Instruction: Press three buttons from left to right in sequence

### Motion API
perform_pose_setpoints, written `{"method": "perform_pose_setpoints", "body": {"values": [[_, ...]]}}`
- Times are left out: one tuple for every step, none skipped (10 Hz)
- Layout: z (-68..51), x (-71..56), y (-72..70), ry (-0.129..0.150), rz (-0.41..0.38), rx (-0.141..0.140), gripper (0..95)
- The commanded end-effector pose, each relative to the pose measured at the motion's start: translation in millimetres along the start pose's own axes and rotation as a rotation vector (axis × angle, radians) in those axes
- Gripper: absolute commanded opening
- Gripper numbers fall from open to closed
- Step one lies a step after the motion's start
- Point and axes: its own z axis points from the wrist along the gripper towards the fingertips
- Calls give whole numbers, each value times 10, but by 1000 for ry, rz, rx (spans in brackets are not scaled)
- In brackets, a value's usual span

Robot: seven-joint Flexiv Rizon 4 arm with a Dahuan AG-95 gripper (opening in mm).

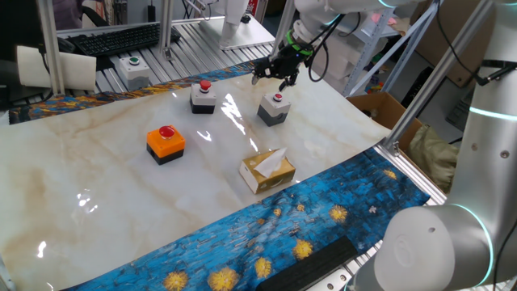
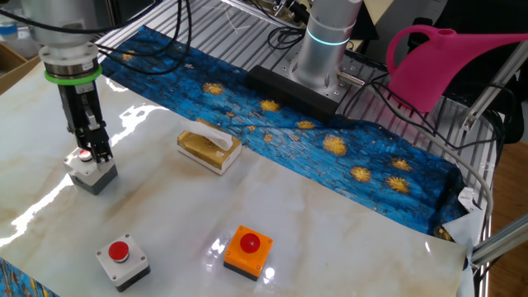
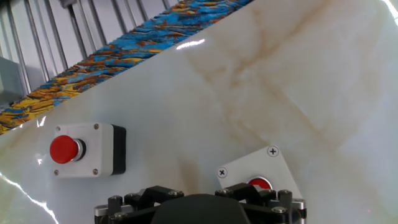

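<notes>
- Red caps are topping all three switches: the gripper is hanging over the rightmost grey button box, its fingers reaching down toward the red push-button on top.
- In the other fixed view the fingertips are lining up with the cap, but I cannot tell whether they are touching it, and I cannot tell whether the fingers are parted or pressed together; the hand view is cutting the tips off.
- The hand view is showing this box just below the gripper, slightly to one side of its centre line, with the cap half hidden under the gripper body.
- The second grey button box is standing near the gripper, and the orange button box on its black base is lying farther away along the same line.
- The yellow tissue box is resting apart from the gripper, toward the blue patterned cloth.
- Judging by position, the last press of the sequence seems to be in hand.
- Risk: with the cap off centre, a fingertip may be landing on the rim or the grey lid, so the press is not registering.
- Risk: a slanted push may be sliding or tipping the light box across the glossy marble tabletop.
</notes>
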Motion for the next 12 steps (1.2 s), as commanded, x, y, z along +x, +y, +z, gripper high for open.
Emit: {"method": "perform_pose_setpoints", "body": {"values": [[-87,28,21,-1,-1,9,760],[-116,48,48,0,7,11,760],[-137,72,81,-1,18,15,760],[-167,115,137,-1,36,19,760],[-169,118,140,-1,37,19,760],[-209,174,209,0,58,22,760],[-226,198,237,0,60,27,760],[-246,227,269,-2,62,32,570],[-262,250,294,-1,68,32,570],[-281,279,324,-1,71,33,570],[-298,311,355,1,69,34,380],[-302,330,373,3,70,34,380]]}}
